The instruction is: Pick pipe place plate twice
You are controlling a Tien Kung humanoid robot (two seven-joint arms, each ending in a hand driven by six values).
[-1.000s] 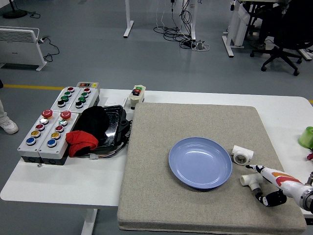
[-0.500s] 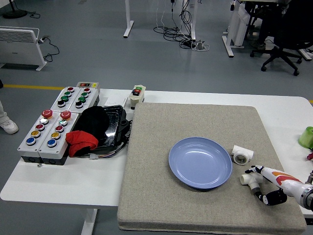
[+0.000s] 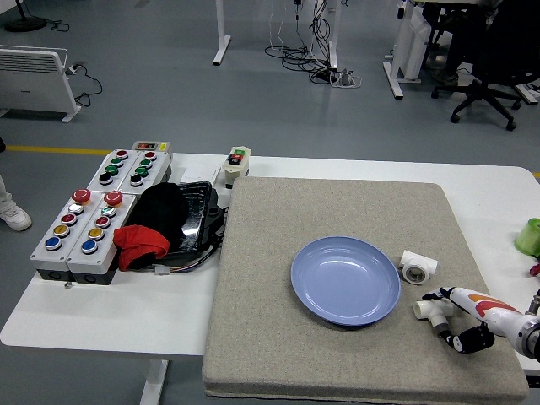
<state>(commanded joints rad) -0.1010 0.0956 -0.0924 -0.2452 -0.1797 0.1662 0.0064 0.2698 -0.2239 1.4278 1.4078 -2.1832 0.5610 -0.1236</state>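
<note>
The robot's right hand (image 3: 456, 316) reaches in from the lower right corner of the grey mat (image 3: 278, 337), its white and orange fingers (image 3: 462, 296) and black thumb set narrowly around a white pipe fitting (image 3: 430, 310), which lies on the mat between them; whether the fitting is actually gripped or merely bracketed cannot be told. Compared with half a second ago the hand has drawn in slightly towards the fitting, the thumb sitting a touch closer to it, while the fitting itself has barely shifted from where it lay a second ago. Just beyond the fingertips, up and a little to the left of the hand, a second white pipe fitting (image 3: 417, 267) rests on the mat, in the same spot as in both earlier frames. Immediately left of the hand, the blue plate (image 3: 345, 280) sits on the mat with nothing in it (neither pipe has reached it), unchanged in position. Far to the hand's right, at the table's edge, a green object (image 3: 529, 236) shows partly. Well to the hand's left, off the mat on the white table (image 3: 110, 312), lie a black tray (image 3: 194, 221) holding black cloth and a red cloth (image 3: 140, 243), and beyond that four grey button boxes (image 3: 80, 232), with a small switch box (image 3: 236, 164) by the mat's far corner. The left arm is out of view.
</note>
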